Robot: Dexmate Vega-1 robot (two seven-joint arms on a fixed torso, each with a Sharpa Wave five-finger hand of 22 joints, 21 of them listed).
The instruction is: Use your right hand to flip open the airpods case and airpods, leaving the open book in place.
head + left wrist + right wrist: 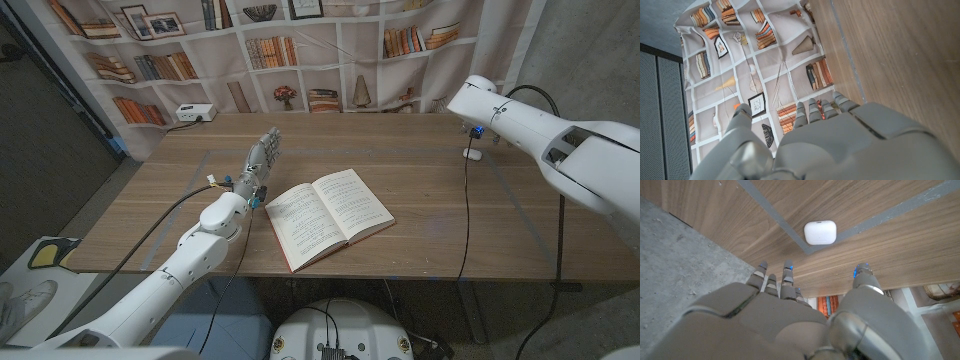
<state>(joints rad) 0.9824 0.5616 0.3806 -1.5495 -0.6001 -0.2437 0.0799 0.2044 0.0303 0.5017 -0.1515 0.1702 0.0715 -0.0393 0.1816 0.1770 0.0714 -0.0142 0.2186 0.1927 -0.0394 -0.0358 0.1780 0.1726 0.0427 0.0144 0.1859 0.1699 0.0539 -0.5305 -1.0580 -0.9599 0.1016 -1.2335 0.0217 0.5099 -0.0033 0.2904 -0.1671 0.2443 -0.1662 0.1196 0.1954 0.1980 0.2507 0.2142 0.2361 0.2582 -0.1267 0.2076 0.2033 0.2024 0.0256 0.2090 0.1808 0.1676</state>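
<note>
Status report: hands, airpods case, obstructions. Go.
Right hand open, above the closed airpods case, not touching. Left hand open, idle beside the open book. Nothing blocking the case.

Right hand (pixel 478 131) mostly hidden behind its own arm.

Open book (pixel 328 218) lies mid-table (pixel 420 150); airpods case (pixel 474 154) far right, behind it; left hand (pixel 260 160) beside book's left.
</note>
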